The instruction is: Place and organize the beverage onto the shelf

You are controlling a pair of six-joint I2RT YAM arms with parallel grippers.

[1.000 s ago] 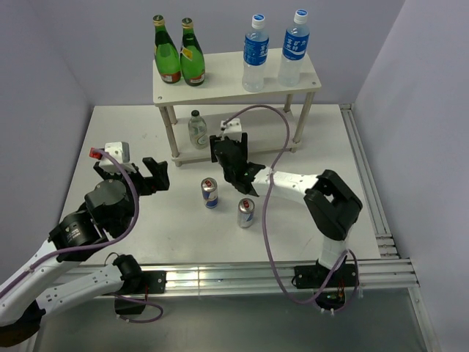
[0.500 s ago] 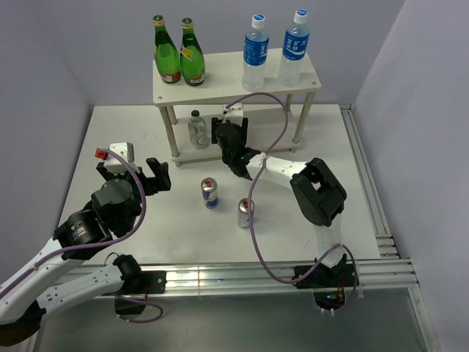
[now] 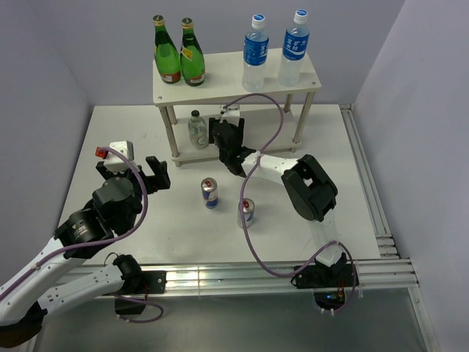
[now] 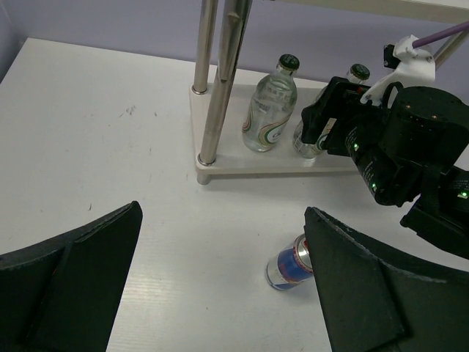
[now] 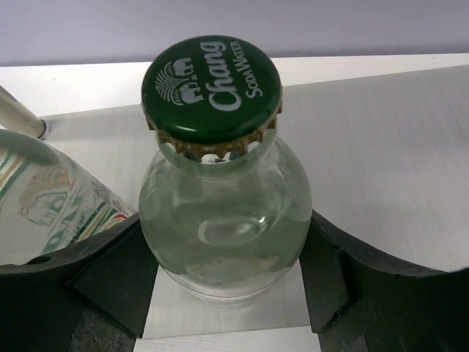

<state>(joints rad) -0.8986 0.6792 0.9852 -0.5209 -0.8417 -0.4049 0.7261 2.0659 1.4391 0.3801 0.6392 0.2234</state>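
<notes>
While right jaws clasp green-capped bottle (image 5: 223, 213) on shelf (image 3: 227, 82) lower board, left jaws gape wide.

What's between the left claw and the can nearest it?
Only bare table: the top view shows nothing between the left claw and that can, and the left wrist view agrees.

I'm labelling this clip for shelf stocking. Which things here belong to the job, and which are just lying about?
Job: shelf; two water bottles; small green-capped bottle on lower tier; second green-capped bottle in right end effector; two cans.
Lying about: two green glass bottles.
</notes>
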